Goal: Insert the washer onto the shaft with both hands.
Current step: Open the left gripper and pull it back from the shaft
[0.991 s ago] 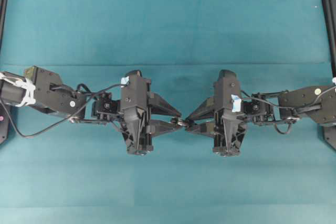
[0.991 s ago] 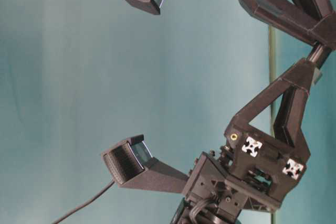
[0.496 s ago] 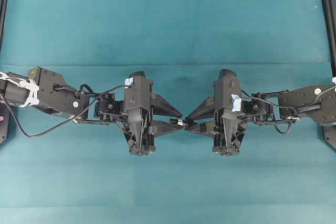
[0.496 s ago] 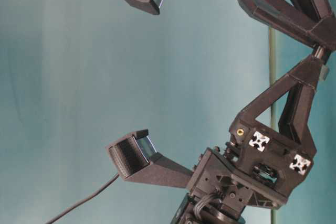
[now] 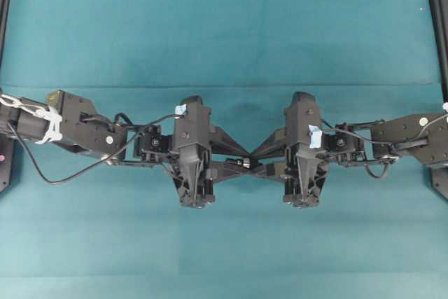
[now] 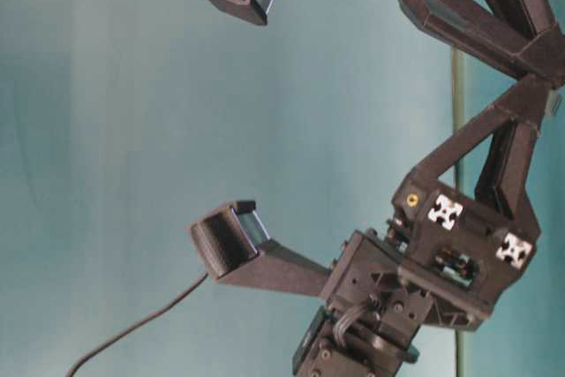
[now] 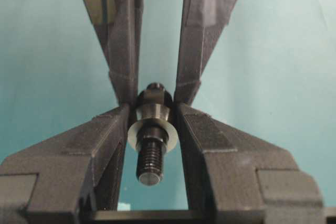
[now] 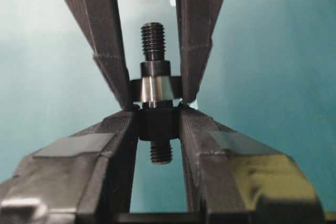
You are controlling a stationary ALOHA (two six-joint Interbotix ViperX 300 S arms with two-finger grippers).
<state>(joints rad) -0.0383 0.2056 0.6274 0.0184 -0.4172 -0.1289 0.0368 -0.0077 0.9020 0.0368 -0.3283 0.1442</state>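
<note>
Both grippers meet tip to tip over the middle of the teal bench [image 5: 224, 33], well above it, and the whole job turns on one line: the shaft [image 8: 155, 98] lies level along the axis joining the two arms. The right gripper [image 8: 156, 109] is clamped on the shaft's thick dark collar, with one threaded end poking back toward its own wrist cam and the other pointing away at the left arm. The left gripper [image 7: 152, 124] is part closed on the washer [image 7: 152, 132], fingers [image 7: 107, 129] pinching the ring's rim from both sides. In the left wrist view the washer already sits around the shaft, threaded tip through its hole and sticking toward the cam, ring face square to the axis, up near the paler tapered step. From the overhead view the joint is mostly hidden by the fingertips, so can't tell if the ring is fully home against the collar. Judgement: nearly done; what's left is pushing the left gripper straight along the shaft's axis toward the right gripper, w/o tilting, then letting go.
</note>
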